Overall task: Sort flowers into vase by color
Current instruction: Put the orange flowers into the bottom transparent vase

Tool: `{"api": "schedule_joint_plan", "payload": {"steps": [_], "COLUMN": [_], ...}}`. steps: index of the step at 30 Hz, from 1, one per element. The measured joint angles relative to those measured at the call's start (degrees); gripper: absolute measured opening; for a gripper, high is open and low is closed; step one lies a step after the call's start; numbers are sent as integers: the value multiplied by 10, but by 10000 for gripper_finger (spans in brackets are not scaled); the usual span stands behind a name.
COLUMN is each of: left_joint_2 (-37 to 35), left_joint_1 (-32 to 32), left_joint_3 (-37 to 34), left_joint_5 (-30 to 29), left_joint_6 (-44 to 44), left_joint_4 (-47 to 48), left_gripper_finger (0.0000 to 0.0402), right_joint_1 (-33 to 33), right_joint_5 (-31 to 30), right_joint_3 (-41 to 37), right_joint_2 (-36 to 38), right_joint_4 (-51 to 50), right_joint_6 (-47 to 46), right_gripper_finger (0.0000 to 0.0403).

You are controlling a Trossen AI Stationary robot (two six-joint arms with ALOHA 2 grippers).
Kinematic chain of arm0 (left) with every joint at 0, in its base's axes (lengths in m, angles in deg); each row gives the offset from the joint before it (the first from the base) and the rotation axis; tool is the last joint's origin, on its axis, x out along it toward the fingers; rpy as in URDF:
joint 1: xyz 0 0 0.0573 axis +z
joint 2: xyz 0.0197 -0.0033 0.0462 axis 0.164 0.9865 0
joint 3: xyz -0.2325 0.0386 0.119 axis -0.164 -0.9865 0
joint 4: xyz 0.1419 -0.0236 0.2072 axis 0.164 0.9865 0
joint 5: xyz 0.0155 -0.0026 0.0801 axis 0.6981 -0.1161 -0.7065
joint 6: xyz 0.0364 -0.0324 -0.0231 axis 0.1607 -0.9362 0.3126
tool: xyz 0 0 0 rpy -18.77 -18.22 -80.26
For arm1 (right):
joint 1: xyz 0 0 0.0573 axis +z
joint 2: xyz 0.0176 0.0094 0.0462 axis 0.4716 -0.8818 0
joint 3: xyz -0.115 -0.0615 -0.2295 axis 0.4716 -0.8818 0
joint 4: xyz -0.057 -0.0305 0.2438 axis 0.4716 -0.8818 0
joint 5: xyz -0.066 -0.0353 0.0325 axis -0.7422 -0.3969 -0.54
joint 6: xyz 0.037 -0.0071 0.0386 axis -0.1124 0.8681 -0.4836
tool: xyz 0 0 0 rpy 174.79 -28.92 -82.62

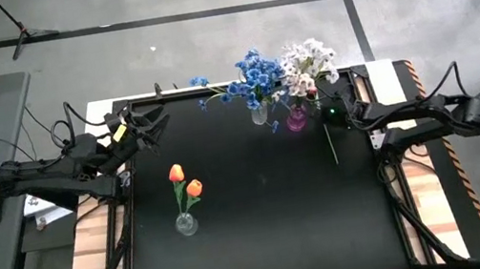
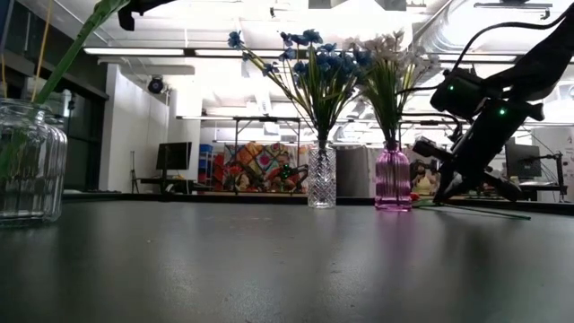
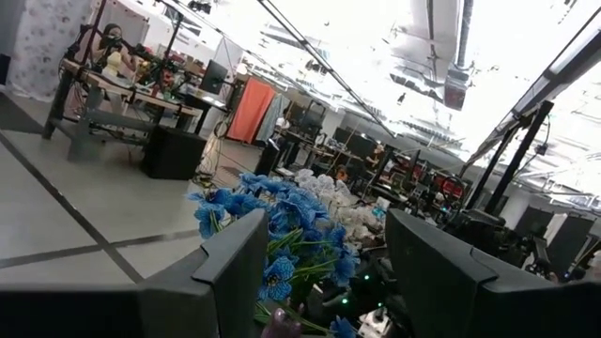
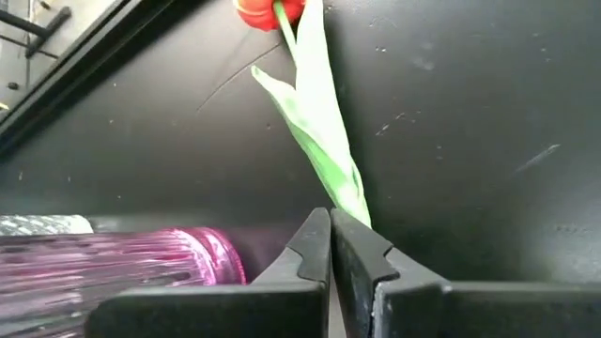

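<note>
Three vases stand on the black table (image 1: pixel 266 237): a clear vase (image 1: pixel 260 115) of blue flowers (image 1: pixel 254 72), a pink vase (image 1: pixel 296 119) of white flowers (image 1: pixel 308 64) beside it, and a clear jar (image 1: pixel 186 223) with two orange tulips (image 1: pixel 184 181). No legible writing. The right gripper (image 4: pixel 331 246) is closed on a tulip stem (image 4: pixel 324 141) lying flat beside the pink vase. The left gripper (image 1: pixel 158 126) hangs wide open, empty, at the table's far left corner.

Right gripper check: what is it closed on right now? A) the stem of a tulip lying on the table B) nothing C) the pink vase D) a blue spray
A: the right gripper is pinched shut on the tulip lying on the table beside the pink vase.
</note>
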Motion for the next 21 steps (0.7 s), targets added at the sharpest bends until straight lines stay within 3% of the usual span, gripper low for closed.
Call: {"api": "schedule_joint_plan", "payload": {"steps": [16, 21], "left_joint_2": [0, 1], "left_joint_1": [0, 0], "left_joint_3": [0, 0], "left_joint_5": [2, 2], "left_joint_6": [0, 0], "left_joint_4": [3, 6], "left_gripper_finger": [205, 205], "right_joint_1": [22, 43], "right_joint_5": [40, 47], "right_joint_3": [2, 2], "right_joint_2": [2, 34], "right_joint_4": [-69, -120], "right_joint_6": [110, 126], "right_gripper_finger": [0, 0]}}
